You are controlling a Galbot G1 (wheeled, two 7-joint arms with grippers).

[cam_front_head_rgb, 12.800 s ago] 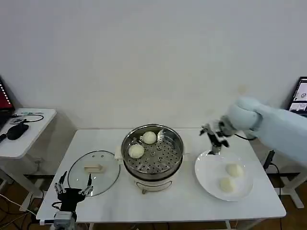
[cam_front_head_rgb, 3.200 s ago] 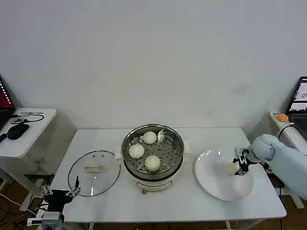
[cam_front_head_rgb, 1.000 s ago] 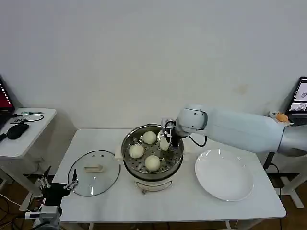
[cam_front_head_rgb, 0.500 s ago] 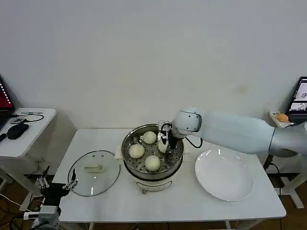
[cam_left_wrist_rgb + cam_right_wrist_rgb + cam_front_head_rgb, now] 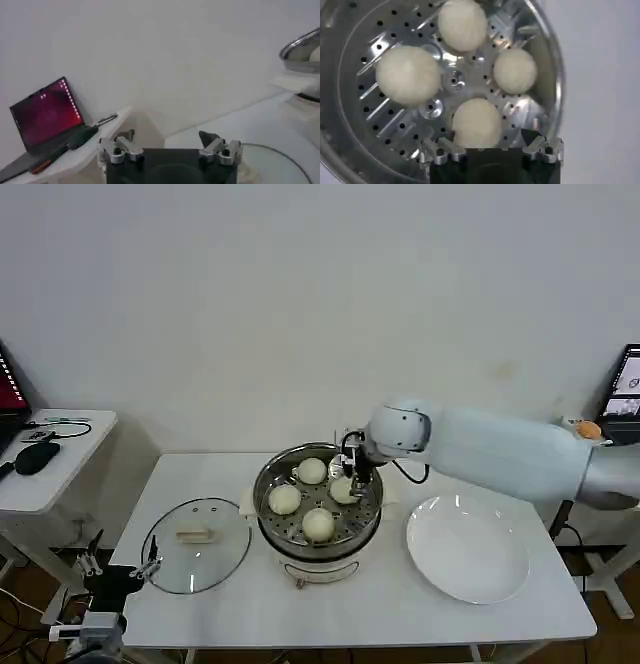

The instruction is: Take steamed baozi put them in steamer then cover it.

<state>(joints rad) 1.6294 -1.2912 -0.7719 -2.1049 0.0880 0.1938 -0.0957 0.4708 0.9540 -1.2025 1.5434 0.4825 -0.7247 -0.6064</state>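
Note:
The steamer (image 5: 318,506) stands mid-table with several baozi on its perforated tray: one at the back (image 5: 312,471), one at the left (image 5: 285,499), one at the front (image 5: 318,525) and one at the right (image 5: 343,489). My right gripper (image 5: 353,467) hovers open just above that right baozi (image 5: 476,122), which rests on the tray beyond its spread fingertips (image 5: 490,146). The cover (image 5: 195,531) lies flat on the table left of the steamer. My left gripper (image 5: 118,572) waits open off the table's front left corner, near the cover's rim (image 5: 280,161).
An empty white plate (image 5: 467,549) sits to the right of the steamer. A side table (image 5: 45,474) with a mouse and a laptop (image 5: 45,114) stands to the far left. Bare tabletop lies in front of the steamer.
The right gripper lowered the last baozi onto the tray's right side, opened and drew slightly up and back. The plate, which held baozi earlier, is empty. The left arm shifted a little sideways and rose slightly.

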